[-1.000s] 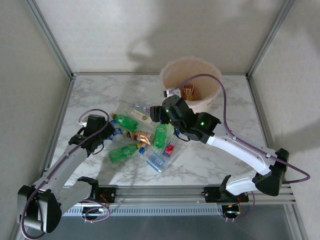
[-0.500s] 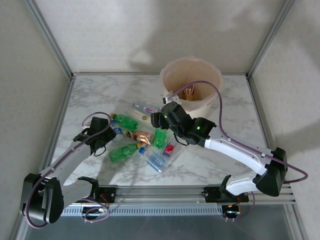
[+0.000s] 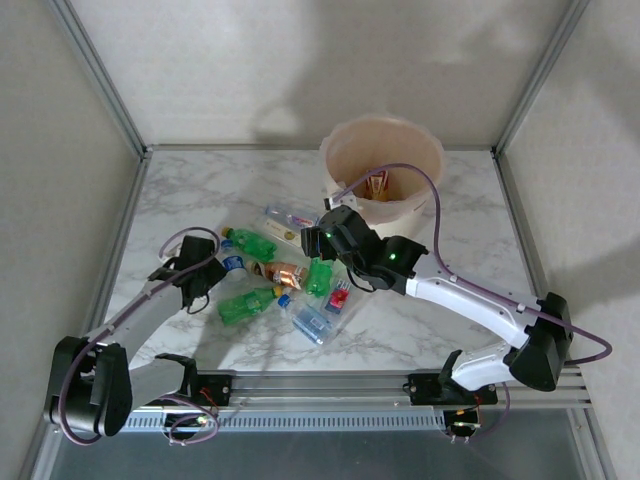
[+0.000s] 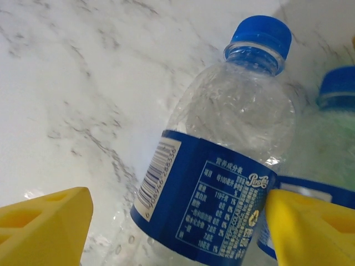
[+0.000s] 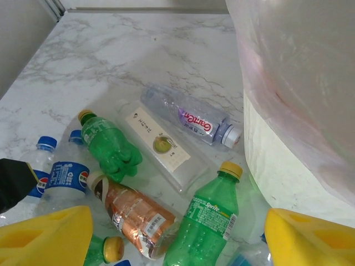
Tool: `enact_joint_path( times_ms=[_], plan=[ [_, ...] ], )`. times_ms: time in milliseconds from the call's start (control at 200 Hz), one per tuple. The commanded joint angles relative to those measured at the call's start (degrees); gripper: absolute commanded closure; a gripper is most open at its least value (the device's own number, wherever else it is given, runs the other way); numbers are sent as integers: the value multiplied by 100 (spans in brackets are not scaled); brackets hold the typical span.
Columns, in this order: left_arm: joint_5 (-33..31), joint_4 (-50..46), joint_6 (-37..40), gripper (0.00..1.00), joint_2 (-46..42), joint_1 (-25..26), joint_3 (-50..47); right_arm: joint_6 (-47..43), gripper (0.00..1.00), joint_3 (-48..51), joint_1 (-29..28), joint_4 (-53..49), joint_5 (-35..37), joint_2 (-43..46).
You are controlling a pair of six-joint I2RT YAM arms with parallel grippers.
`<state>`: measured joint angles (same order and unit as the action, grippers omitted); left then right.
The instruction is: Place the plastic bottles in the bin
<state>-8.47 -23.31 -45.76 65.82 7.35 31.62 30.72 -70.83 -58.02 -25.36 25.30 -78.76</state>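
Several plastic bottles lie in a pile left of the bin (image 3: pixel 383 170). My left gripper (image 3: pixel 207 272) is at the pile's left edge. Its yellow fingers (image 4: pixel 47 224) straddle a clear Pepsi bottle (image 4: pixel 222 166) with a blue cap; the right one is against the label and a gap remains on the left, so it is open (image 4: pixel 177 221). My right gripper (image 3: pixel 318 243) hovers open (image 5: pixel 177 233) over a green Sprite bottle (image 5: pixel 205 221), with a copper-labelled bottle (image 5: pixel 133 213) to that bottle's left. The bin's bagged wall (image 5: pixel 299 100) rises close on the right.
A crushed green bottle (image 5: pixel 105 147), a flat clear bottle with a white label (image 5: pixel 158 141) and a clear purple-labelled bottle (image 5: pixel 191 119) lie beyond the Sprite. A second blue-capped bottle (image 4: pixel 335 111) touches the Pepsi bottle. Metal frame posts (image 3: pixel 100 80) and walls enclose the marble table (image 3: pixel 200 190).
My right gripper has dropped towards the pile. My left gripper has lowered to the blue-capped bottle.
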Motion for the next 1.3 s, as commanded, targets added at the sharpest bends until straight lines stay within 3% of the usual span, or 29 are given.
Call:
enact_joint_path(
  times_ms=[0,436,936,1297],
  plan=[
    [-208,51,-112,18,-87,-226,-163,4,18,132,-9,230,-45,-4],
    [398,833,-113,15,744,-383,-148,74,18,174,-4,357,-204,-27],
    [255,764,-39,34,424,-393,-218,233,18,627,8,703,-122,795],
    [396,761,-1,43,483,-393,-167,290,16,770,2,572,111,1318]
  ],
)
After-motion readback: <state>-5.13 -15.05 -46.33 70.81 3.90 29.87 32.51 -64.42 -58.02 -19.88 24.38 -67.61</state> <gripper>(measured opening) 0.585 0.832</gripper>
